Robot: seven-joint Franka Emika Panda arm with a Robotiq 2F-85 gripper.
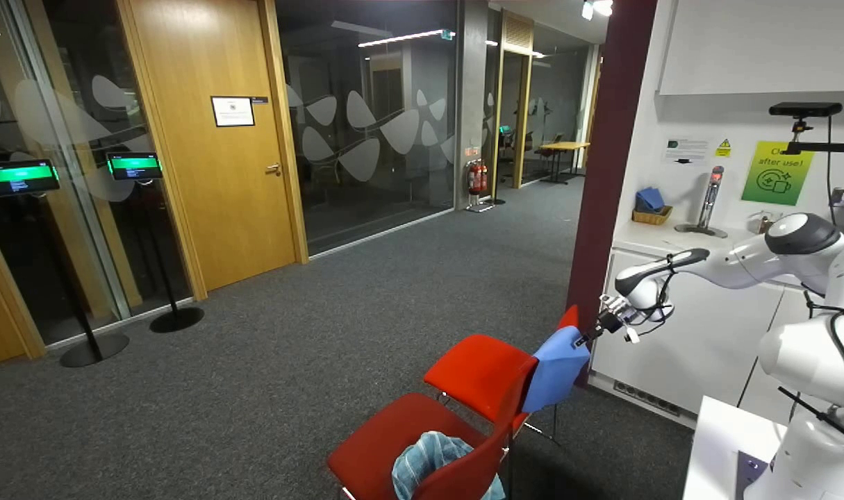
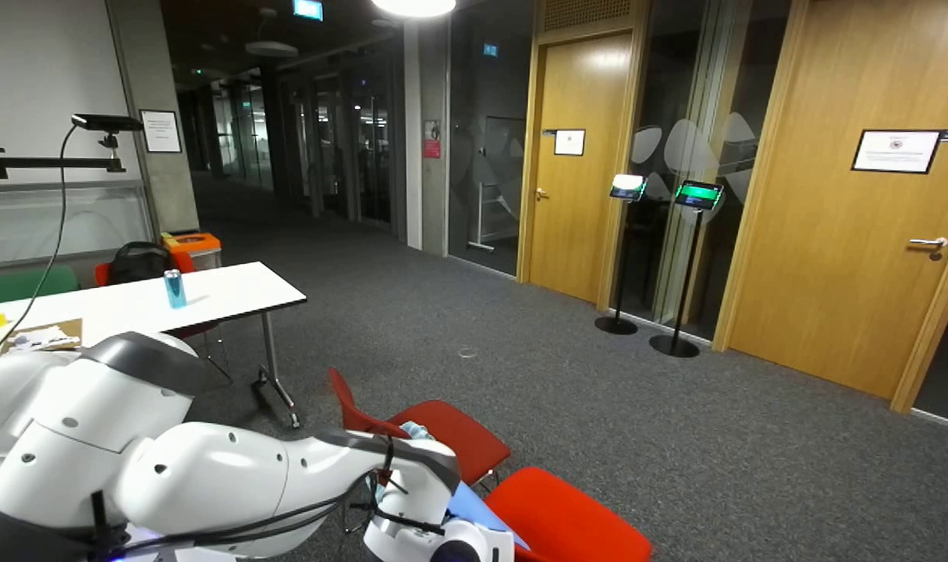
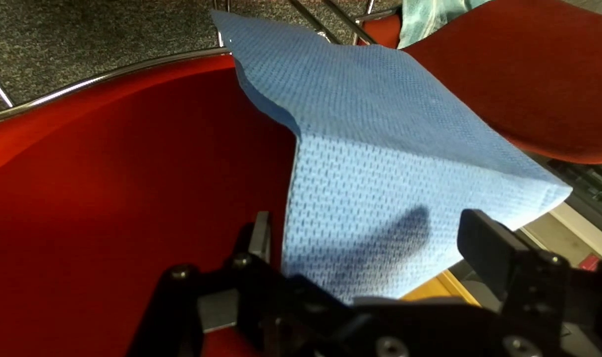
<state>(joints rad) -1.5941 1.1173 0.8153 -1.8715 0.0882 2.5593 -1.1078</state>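
Blue cloth [image 3: 350,178], draped over the upper backrest edge of a red chair [image 1: 478,369]; lies ahead of the jaws' gap, fold roughly parallel to their spread. Jaws wide apart, nothing held; contact unclear.

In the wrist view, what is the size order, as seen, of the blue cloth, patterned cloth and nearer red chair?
1. Nearer red chair, partly out of view
2. Blue cloth
3. Patterned cloth, farther away, partly visible

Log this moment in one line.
End effector: open, by textured blue cloth; cloth: draped over back of bright red chair; crumpled patterned blue fabric: on dark red chair
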